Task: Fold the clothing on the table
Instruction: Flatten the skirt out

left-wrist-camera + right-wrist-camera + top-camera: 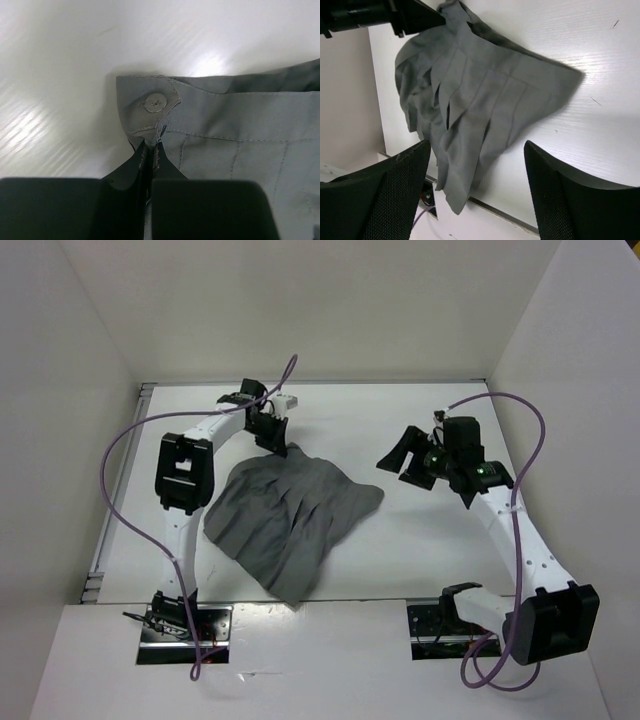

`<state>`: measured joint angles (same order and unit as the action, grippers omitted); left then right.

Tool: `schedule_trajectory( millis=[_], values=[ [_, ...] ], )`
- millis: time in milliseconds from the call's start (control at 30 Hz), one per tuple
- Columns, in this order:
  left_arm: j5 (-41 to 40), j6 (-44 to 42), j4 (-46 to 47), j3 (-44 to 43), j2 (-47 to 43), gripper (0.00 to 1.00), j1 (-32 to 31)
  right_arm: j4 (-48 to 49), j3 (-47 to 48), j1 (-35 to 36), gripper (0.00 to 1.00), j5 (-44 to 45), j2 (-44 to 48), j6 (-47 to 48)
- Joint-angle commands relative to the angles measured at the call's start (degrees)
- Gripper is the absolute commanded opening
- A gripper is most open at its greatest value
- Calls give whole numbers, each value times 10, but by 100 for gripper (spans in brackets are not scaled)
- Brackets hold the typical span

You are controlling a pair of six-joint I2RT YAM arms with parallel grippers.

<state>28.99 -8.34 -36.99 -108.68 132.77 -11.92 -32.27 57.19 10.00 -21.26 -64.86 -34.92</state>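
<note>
The clothing (290, 520) is a grey pleated skirt spread in a fan on the white table (430, 560), its hem reaching the near edge. My left gripper (275, 443) is at the skirt's far corner. In the left wrist view it (151, 146) is shut on the waistband (240, 115), just below a grey button (155, 102). My right gripper (405, 465) hovers open to the right of the skirt, apart from it. In the right wrist view its fingers (380, 195) frame the skirt (470, 85) from a distance, nothing between them; the left gripper (415, 17) shows at the top.
White walls (70, 390) close the table on the left, back and right. Purple cables (125, 490) loop off both arms. The arm bases (175, 625) sit at the near edge, where the skirt's hem (452, 200) overhangs slightly.
</note>
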Motion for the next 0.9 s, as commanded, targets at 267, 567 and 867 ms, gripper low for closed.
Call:
schedule_trajectory(
  millis=[267,567,867],
  values=[
    [225,87,-7,-155,-215,0,-191,-21,-28,-6,80,179,52,-45],
    [346,169,77,-117,-374,0,-198,-46,-17,-38,81,393,181,-112],
    [371,251,183,5,-475,0,-188,-29,-30,-43,82,454,332,-118]
  ],
)
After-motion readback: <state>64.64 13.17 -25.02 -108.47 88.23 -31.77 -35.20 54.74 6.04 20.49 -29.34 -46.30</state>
